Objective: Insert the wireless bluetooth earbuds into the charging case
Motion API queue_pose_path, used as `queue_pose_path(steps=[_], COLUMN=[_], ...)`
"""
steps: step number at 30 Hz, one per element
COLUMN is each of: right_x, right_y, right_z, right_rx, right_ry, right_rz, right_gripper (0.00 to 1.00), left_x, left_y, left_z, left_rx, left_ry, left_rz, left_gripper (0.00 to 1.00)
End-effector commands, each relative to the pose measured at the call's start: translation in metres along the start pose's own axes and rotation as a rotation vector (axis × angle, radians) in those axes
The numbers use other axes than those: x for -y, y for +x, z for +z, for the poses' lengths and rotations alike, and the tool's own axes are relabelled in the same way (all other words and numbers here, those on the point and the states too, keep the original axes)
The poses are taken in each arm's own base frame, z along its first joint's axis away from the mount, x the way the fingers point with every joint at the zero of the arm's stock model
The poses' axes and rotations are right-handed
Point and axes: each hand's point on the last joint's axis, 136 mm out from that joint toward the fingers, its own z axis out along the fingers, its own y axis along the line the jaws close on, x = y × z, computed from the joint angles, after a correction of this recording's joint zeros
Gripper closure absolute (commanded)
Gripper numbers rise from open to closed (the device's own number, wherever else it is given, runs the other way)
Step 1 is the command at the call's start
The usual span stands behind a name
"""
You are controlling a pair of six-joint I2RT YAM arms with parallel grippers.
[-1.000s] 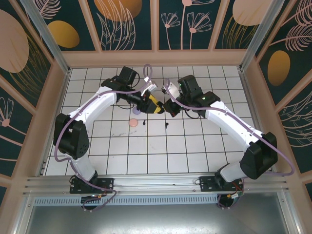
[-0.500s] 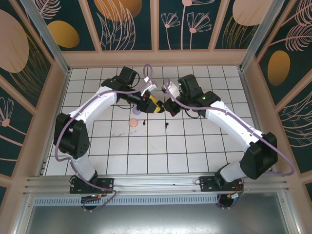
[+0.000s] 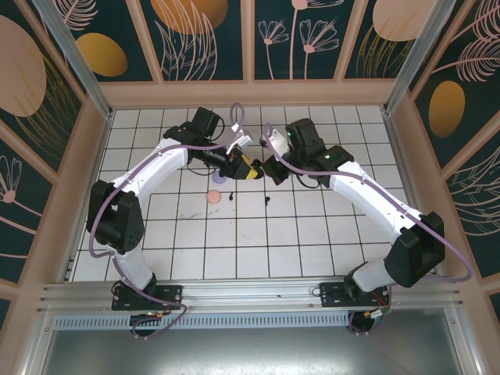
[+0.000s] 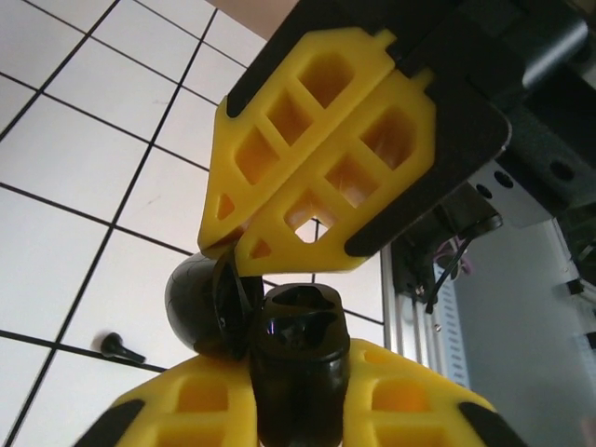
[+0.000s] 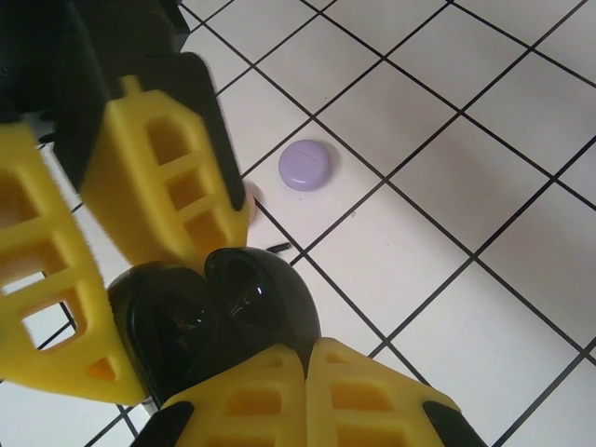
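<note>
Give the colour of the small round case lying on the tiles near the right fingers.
The round case is lilac purple; the right wrist view shows it best.

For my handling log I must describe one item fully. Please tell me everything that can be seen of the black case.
The black case is a small, rounded clamshell of glossy, plastic-looking material, opened into two halves. It is held above the tiled table, apart from it. The left gripper clamps its body between yellow fingers. The right gripper, closed, seems to pinch the lid's rim. Whether earbuds sit inside cannot be told.
</note>
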Motion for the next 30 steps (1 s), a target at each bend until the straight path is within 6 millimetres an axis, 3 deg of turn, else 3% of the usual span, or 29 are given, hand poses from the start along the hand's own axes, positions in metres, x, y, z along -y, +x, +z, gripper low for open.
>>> queue_pose_path(steps=[1,3,7,10,15,18,22,30], right_x=[-0.004,-0.002,0.006,0.013,0.012,0.009,0.009,0.011], right_y=[-0.027,-0.032,-0.042,-0.045,-0.039,-0.029,-0.011,0.031], right_z=[-0.008,-0.012,-0.022,-0.038,-0.072,-0.080,-0.067,-0.002], right_rx=[0.078,0.097,0.134,0.158,0.211,0.219,0.186,0.098], right_ry=[0.000,0.018,0.070,0.105,0.116,0.107,0.089,0.081], right_rz=[-0.005,0.001,0.026,0.068,0.150,0.229,0.352,0.555], right_gripper=[1.00,0.97,0.67,0.51,0.40,0.37,0.37,0.37], left_x=[0.001,0.002,0.000,0.003,-0.014,-0.020,-0.023,-0.017], left_y=[0.001,-0.001,-0.008,-0.022,-0.035,-0.042,-0.046,-0.053], left_z=[0.004,0.004,0.003,-0.010,-0.041,-0.067,-0.096,-0.152], left_rx=[0.020,0.041,0.120,0.227,0.394,0.502,0.620,0.839], left_ry=[0.036,0.042,0.015,-0.056,-0.243,-0.353,-0.482,-0.711], left_rz=[0.013,0.021,0.034,0.079,0.061,0.065,0.073,0.082], left_gripper=[0.93,0.97,1.00,1.00,1.00,1.00,1.00,1.00])
